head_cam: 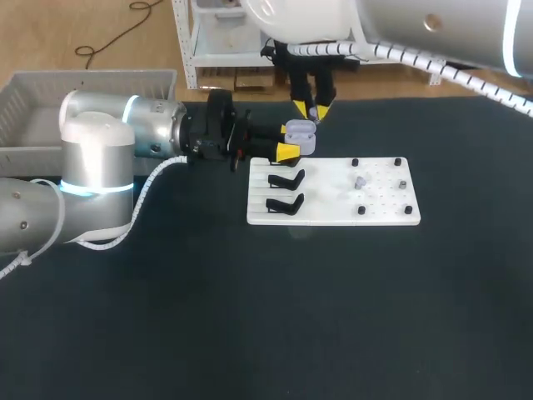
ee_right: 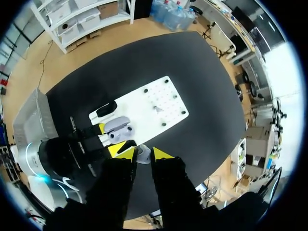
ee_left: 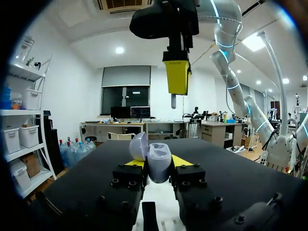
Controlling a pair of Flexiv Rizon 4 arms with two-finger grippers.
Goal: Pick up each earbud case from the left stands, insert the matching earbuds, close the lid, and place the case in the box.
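A pale lavender earbud case (head_cam: 301, 135) with its lid open is held above the far left corner of the white board (head_cam: 333, 215). My left gripper (head_cam: 291, 140) is shut on it from both sides. In the left wrist view the open case (ee_left: 159, 156) sits upright between the fingers, lid (ee_left: 138, 146) tipped back. Directly above it hangs my right gripper (head_cam: 312, 110), shut on a small white earbud (ee_left: 173, 101) whose stem points down at the case. In the right wrist view the earbud (ee_right: 143, 158) shows between the yellow tips, with the case (ee_right: 118, 126) below.
Two black stands (head_cam: 286, 179) (head_cam: 284, 204) sit empty on the board's left side. Small pegs and one little earbud-like piece (head_cam: 360, 181) (head_cam: 402, 183) are on its right side. A grey box (head_cam: 33, 108) stands at the table's far left.
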